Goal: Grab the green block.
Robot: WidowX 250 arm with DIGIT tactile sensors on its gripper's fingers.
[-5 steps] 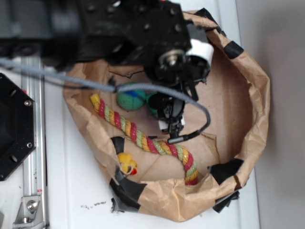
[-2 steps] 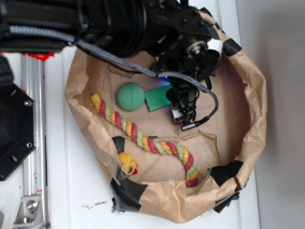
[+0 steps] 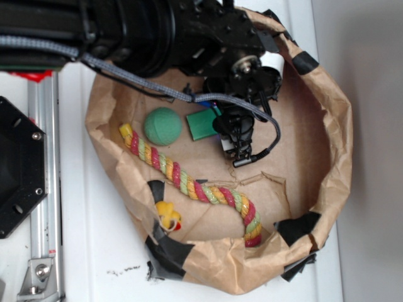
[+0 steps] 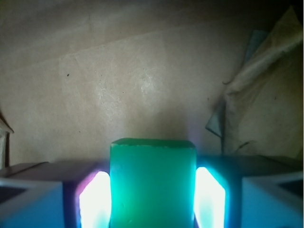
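The green block [image 3: 201,125] is a flat plain green bar lying in the brown paper tray [image 3: 315,126], just right of the round green ball [image 3: 162,126]. My gripper [image 3: 224,126] comes down over the block's right end, with the black arm covering that end. In the wrist view the green block [image 4: 153,175] fills the gap between my two glowing pads [image 4: 97,202], and both pads press on its sides. My gripper [image 4: 153,202] is shut on the block. The cardboard floor lies beyond it.
A red, yellow and green rope toy [image 3: 189,182] runs diagonally across the tray floor. A small yellow toy [image 3: 167,215] sits at the front-left wall. Crumpled paper walls with black tape [image 3: 169,251] ring the tray. A metal rail [image 3: 44,189] stands at the left.
The arm has swung left and settled over the block. The block and the ball have shifted slightly left. The ball is now fully uncovered.
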